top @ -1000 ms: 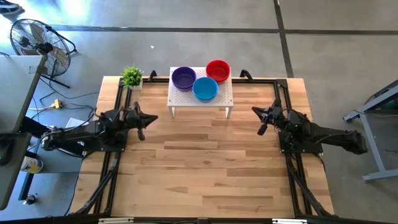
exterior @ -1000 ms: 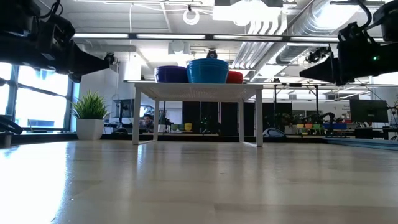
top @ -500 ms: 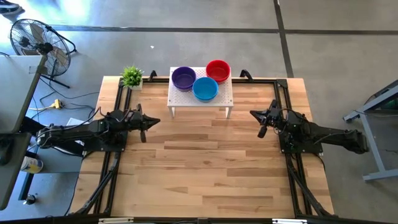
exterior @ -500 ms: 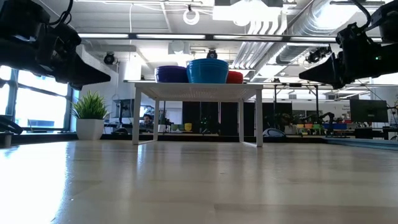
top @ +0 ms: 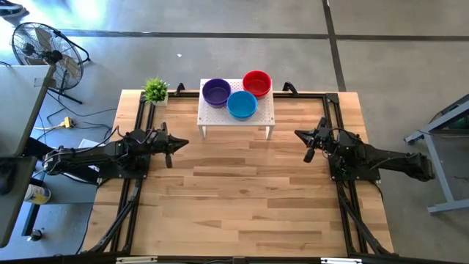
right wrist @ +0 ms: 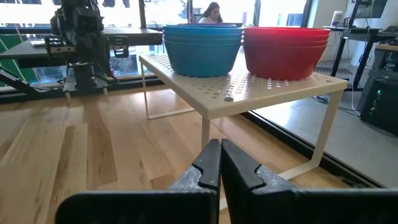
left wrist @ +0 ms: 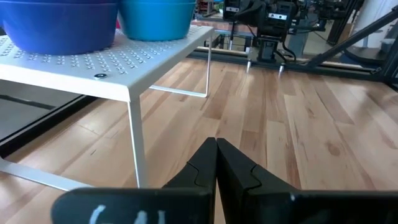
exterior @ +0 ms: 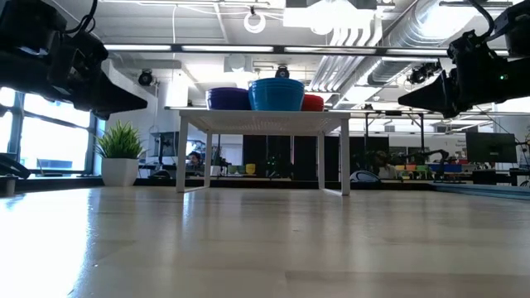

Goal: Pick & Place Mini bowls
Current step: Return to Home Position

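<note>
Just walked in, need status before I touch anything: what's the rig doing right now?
Nothing is being handled. A purple stack, a blue stack and a red stack of mini bowls sit on the white perforated stand. The left gripper hovers over the left side of the table and the right gripper over its right side. Both are shut, empty and apart from the stand. It looks like the sorting is finished and the arms are parked.

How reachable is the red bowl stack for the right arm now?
Probably yes: only bare table lies between the shut right claw and the red bowl stack on the white stand.
</note>
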